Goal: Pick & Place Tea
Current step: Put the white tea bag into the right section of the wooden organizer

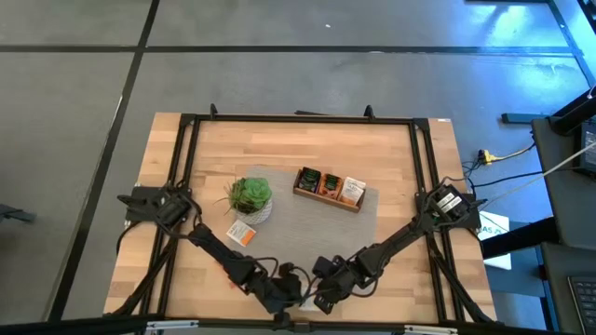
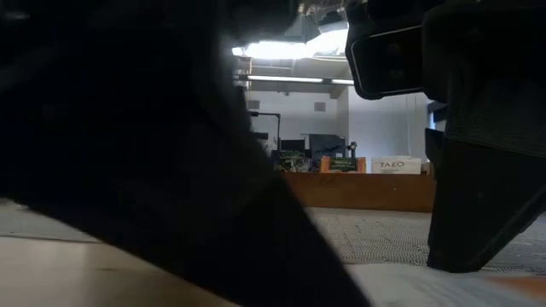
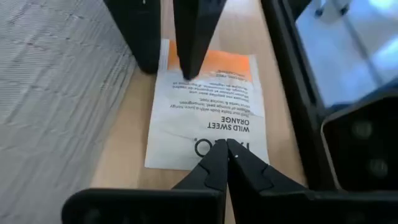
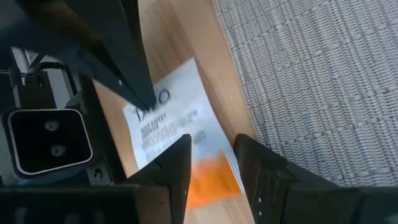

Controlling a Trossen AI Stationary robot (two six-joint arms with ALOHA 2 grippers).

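Left gripper (image 3: 227, 148) pressed together, tips pinning white-orange sachet (image 3: 208, 106) flat on table (image 1: 391, 167) front edge; right gripper (image 4: 211, 155) spread, straddling its orange end.

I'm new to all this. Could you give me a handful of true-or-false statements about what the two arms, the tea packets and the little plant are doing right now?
1. The left gripper is shut on the white and orange sachet. True.
2. The right gripper is clamped flat with no gap. False: its fingers stand apart over that sachet's orange end.
3. The wooden box holds no tea. False: sachets stand in its compartments.
4. The potted plant sits on the grey mat. True.
5. Another sachet lies beside the plant. True.
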